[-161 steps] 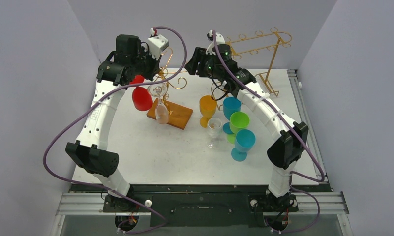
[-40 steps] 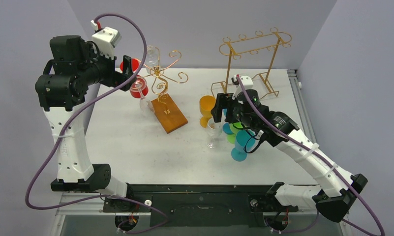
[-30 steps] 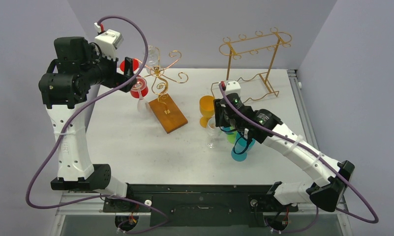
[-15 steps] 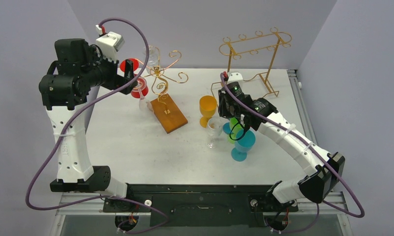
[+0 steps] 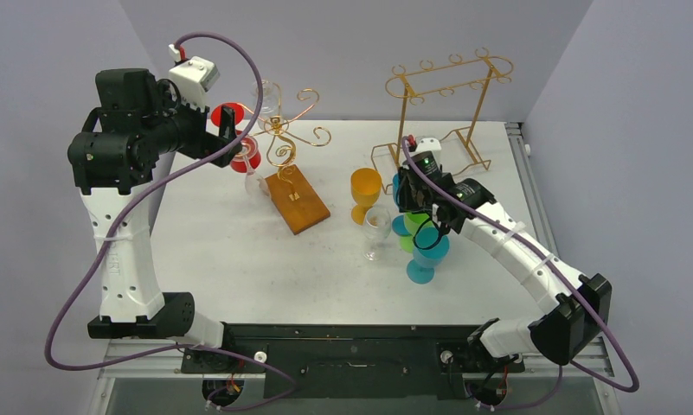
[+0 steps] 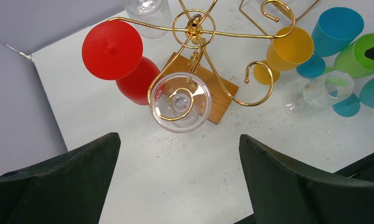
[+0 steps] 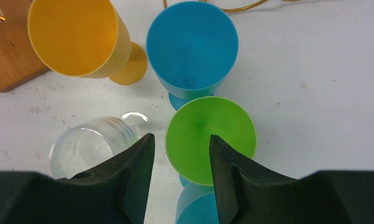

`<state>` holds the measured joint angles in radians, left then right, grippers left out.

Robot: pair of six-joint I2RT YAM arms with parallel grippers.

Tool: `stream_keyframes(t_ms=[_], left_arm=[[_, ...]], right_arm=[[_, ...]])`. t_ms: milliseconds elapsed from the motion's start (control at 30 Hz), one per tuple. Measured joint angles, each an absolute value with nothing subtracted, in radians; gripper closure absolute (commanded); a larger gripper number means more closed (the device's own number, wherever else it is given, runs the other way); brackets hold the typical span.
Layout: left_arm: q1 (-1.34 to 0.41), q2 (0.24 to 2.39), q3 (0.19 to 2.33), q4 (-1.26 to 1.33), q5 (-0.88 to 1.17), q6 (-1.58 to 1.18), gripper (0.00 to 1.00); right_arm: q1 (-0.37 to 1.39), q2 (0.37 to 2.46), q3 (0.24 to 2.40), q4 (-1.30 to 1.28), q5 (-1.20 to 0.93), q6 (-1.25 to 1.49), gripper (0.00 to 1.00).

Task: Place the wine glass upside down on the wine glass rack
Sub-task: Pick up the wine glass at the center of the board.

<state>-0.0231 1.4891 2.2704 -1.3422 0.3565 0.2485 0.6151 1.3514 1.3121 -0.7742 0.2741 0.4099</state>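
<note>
Hanging bowl-down from a curled arm of the wine glass rack (image 6: 216, 100), a clear wine glass (image 6: 180, 101) is seen, the gold spiral showing through its round foot. Just beside it a red glass (image 6: 112, 49) is hung the same way, foot up and bowl below. A second clear glass (image 6: 147, 11) is seen at the far side of the rack, though how it is carried cannot be told. The rack is stood on its brown wooden base on the tabletop (image 5: 265, 259), left of the middle.

The left claw (image 6: 178, 142) is held above the hung clear wine glass, with its jaws spread wide apart and nothing between them.

On the right half of the tabletop a cluster of upright glasses is grouped: an orange glass (image 7: 73, 37), a blue glass (image 7: 192, 44), a green wine glass (image 7: 210, 135), a standing clear glass (image 7: 89, 147) and, nearest the arms, a second blue glass (image 5: 431, 252). The right claw (image 7: 181, 140) is positioned over the green wine glass, jaws partly apart and clamped on nothing. One finger (image 7: 138, 172) is placed between the standing clear glass and the green rim, the other over the green bowl's opening. Whether the rim is touched cannot be told. A taller gold wire frame (image 5: 446, 91) is stood behind the cluster, well apart from the wine glass rack.
</note>
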Motion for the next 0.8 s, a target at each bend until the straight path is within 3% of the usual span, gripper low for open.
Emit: stream_keyframes(t_ms=[200, 467, 800], left_arm=[[-0.023, 1.485, 2.259, -1.342, 0.356, 0.255, 0.03], [-0.023, 1.485, 2.251, -1.341, 0.358, 0.255, 0.03], [-0.023, 1.483, 2.234, -1.339, 0.363, 0.255, 0.03]], right_arm=[[0.617, 1.354, 1.242, -0.765, 0.253, 0.419, 0.64], [0.621, 1.367, 1.248, -0.763, 0.245, 0.419, 0.64], [0.546, 1.460, 1.551, -0.780, 0.247, 0.379, 0.62]])
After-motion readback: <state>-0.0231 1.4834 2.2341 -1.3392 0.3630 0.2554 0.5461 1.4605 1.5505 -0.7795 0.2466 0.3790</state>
